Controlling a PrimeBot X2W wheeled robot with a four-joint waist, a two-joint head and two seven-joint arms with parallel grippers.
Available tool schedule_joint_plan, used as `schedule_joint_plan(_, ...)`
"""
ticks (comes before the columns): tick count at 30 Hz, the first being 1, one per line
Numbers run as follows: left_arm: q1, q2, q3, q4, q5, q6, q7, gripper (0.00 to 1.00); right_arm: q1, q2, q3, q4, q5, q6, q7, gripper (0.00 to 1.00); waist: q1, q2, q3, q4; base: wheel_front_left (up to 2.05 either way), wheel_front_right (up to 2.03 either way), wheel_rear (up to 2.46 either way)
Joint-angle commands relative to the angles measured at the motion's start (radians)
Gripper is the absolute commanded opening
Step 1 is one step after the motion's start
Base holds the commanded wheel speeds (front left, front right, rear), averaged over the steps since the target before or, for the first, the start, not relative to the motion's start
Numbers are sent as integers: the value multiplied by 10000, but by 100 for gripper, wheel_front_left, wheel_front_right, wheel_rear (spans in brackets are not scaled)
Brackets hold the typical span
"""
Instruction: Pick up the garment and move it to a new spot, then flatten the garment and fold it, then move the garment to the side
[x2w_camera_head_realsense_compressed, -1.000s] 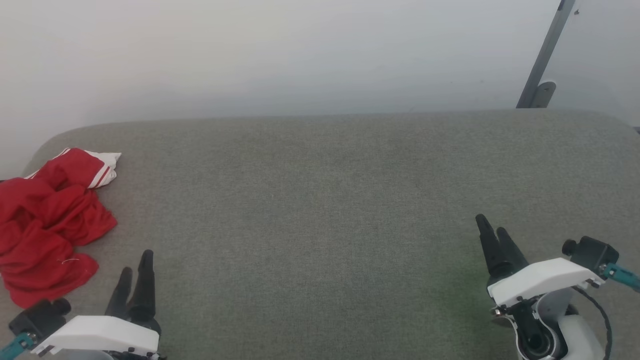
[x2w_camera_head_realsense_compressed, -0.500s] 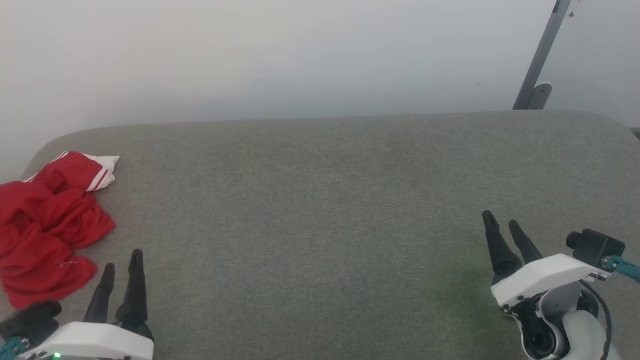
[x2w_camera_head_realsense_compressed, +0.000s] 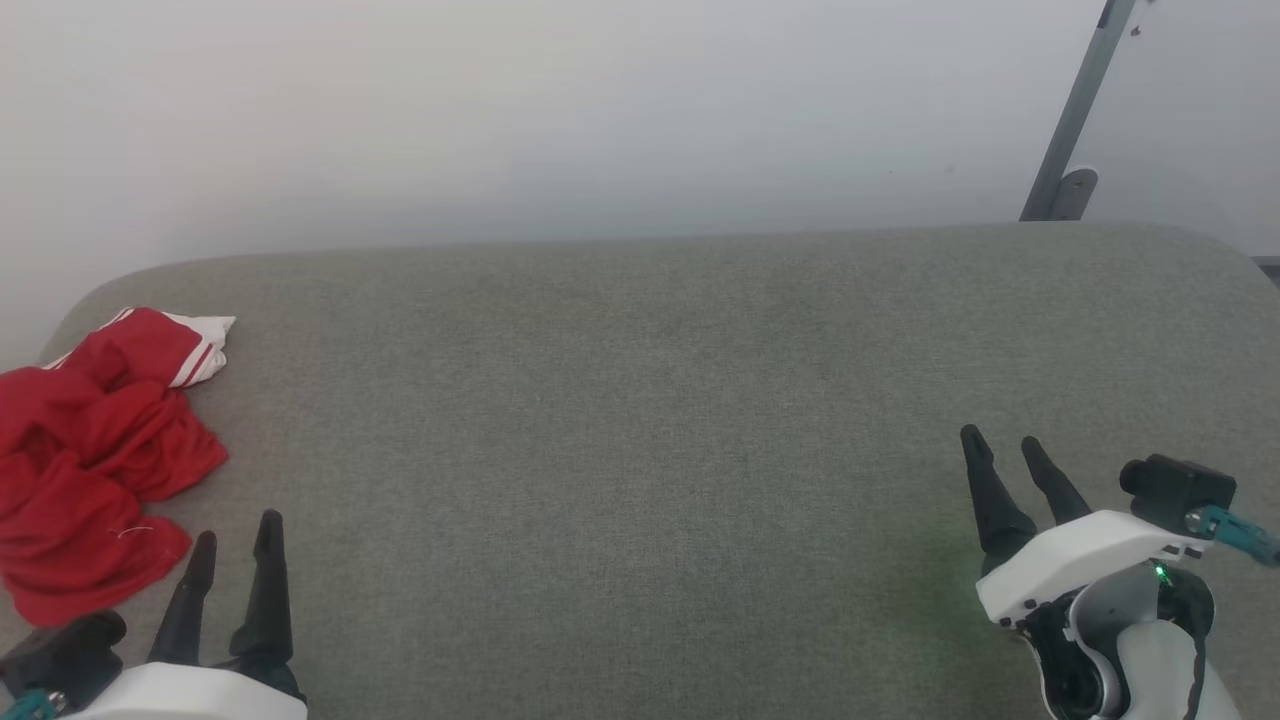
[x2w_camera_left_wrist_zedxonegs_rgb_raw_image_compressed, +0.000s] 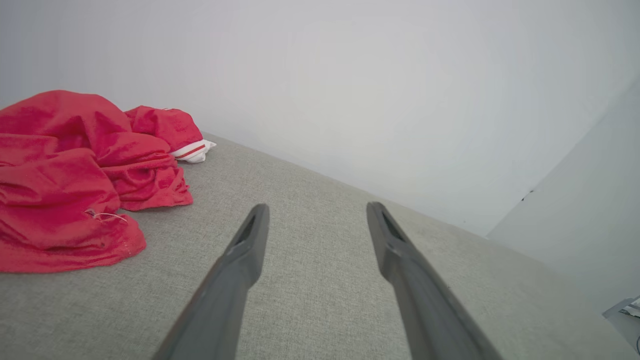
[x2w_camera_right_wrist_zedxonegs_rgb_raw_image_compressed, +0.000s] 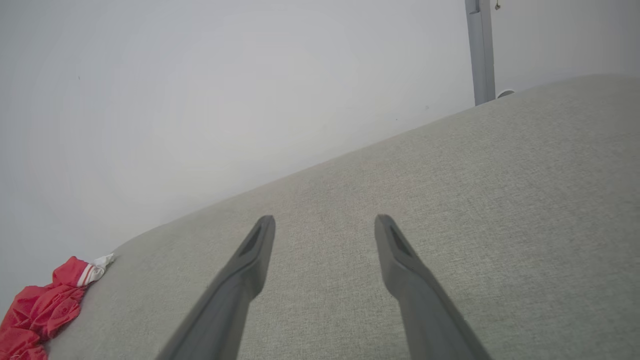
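Your shirt (x2w_camera_head_realsense_compressed: 95, 450) lies in a crumpled heap at the far left of the table (x2w_camera_head_realsense_compressed: 640, 420), with one white striped sleeve end (x2w_camera_head_realsense_compressed: 205, 345) poking out on its far side. The left hand (x2w_camera_head_realsense_compressed: 237, 530) sits just beside the heap's near right corner, fingers spread wide and empty. The right hand (x2w_camera_head_realsense_compressed: 998, 438) is well apart, over at the near right, also wide and empty.

The heap runs off the left border of the head view, so you can't tell how close it lies to the table's edge. A sideways nudge there could push it over.

The fabric looks thin and bunched. If you pinch only the top fold, you may lift one layer while the rest drags, or it may slip free.

If you come down too low, the fingertips could catch the table's grey cloth cover along with the shirt.
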Motion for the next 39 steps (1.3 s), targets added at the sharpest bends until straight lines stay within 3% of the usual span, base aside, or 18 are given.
schedule_joint_plan(1,62,72,58,-131,320,-76,-87,100,-61,-4,18,-118,-272,7,-115,100,0,0,-1,-6,0,0,0)
schedule_joint_plan(39,471,427,138,-313,3164,-383,-901,100,-213,60,252,-52,-3568,9,-617,100,0,0,-100,-209,0,0,0)
